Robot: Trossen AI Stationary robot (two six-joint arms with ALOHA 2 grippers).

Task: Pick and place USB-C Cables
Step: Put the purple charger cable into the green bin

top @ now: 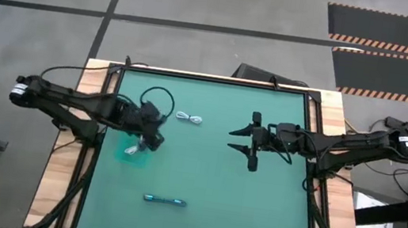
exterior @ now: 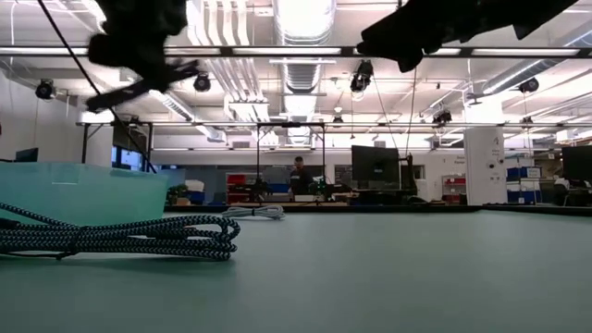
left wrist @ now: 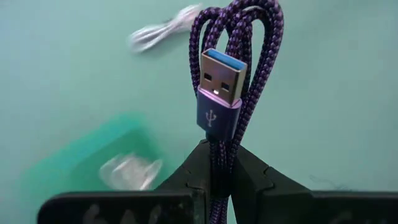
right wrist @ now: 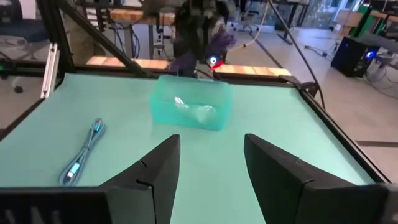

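Left wrist view is showing the left gripper (left wrist: 219, 163) pinching a dark braided cable bundle (left wrist: 233, 68), which looks purple here, its fingers closing narrowly on the folded strands while a USB plug (left wrist: 219, 87) is dangling in front of the loops. From the high view, this gripper (top: 151, 135) is hovering at the far edge of the clear teal tub (top: 131, 153), with a white cable bundle (top: 132, 150) already lying inside it. A second white cable bundle (top: 190, 118) is resting on the green mat (top: 211, 179) just beyond the tub, and the teal-blue cable bundle (top: 165, 200) is lying well apart, toward the near edge. The right gripper (top: 250, 143) is waiting over the mat's right half with its fingers partly open and holding nothing. These bundles are looking light and soft, the braided jacket giving some grip, so a pinch across the middle of the folded strands seems the best hold; taking a plug end alone would likely be letting the loops swing or unravel. The held bundle is hanging limp, so it will probably be flopping as it drops, and releasing it squarely over the tub's opening seems wise, because a loop could be catching on the rim.
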